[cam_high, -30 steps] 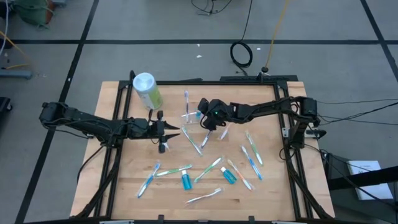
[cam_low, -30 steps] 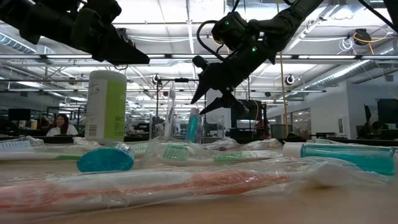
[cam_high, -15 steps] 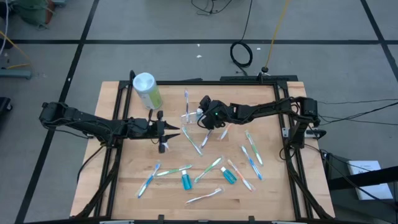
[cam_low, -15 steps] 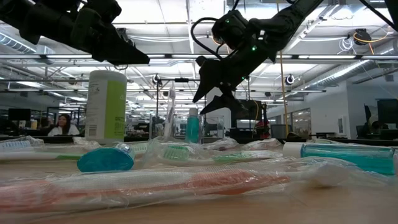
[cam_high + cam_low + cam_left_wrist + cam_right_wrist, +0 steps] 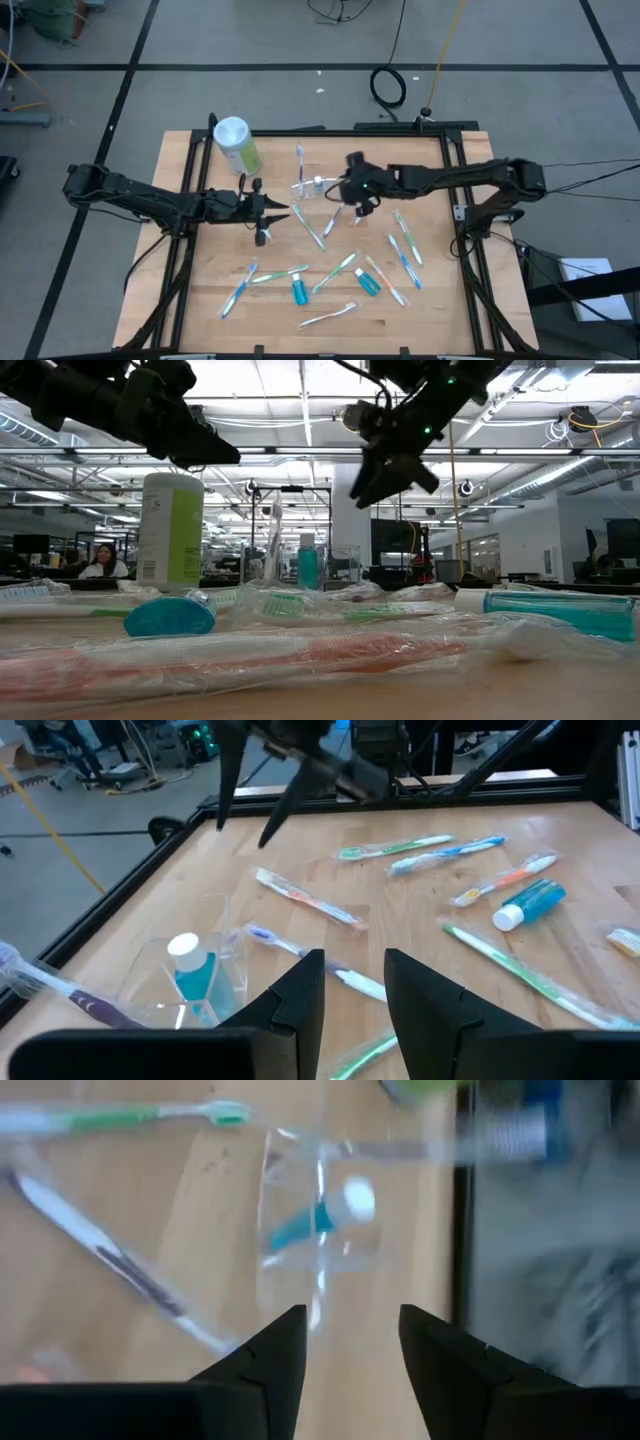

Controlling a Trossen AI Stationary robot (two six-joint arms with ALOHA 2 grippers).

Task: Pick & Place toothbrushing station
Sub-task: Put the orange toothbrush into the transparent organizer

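Note:
The small clear holder [image 5: 313,187] stands upright on the table's far middle, with a blue white-capped tube [image 5: 340,1205] and a toothbrush [image 5: 299,163] standing in it. It also shows in the left wrist view [image 5: 195,975]. My right gripper [image 5: 340,195] is open and empty, raised just right of the holder; the low view [image 5: 385,478] shows it well above the table. My left gripper [image 5: 283,213] is open and empty, hovering left of and nearer than the holder. Several wrapped toothbrushes [image 5: 405,250] and two blue tubes [image 5: 298,291] lie flat on the table.
A green canister with a white lid [image 5: 236,145] stands at the far left of the table. Wrapped toothbrushes [image 5: 270,275] and a tube [image 5: 367,281] are scattered over the near half. People sit in the room behind [image 5: 98,560].
My right gripper has risen and drawn back from the holder toward the table's right edge. The blue tube in the holder has gone from leaning to upright.

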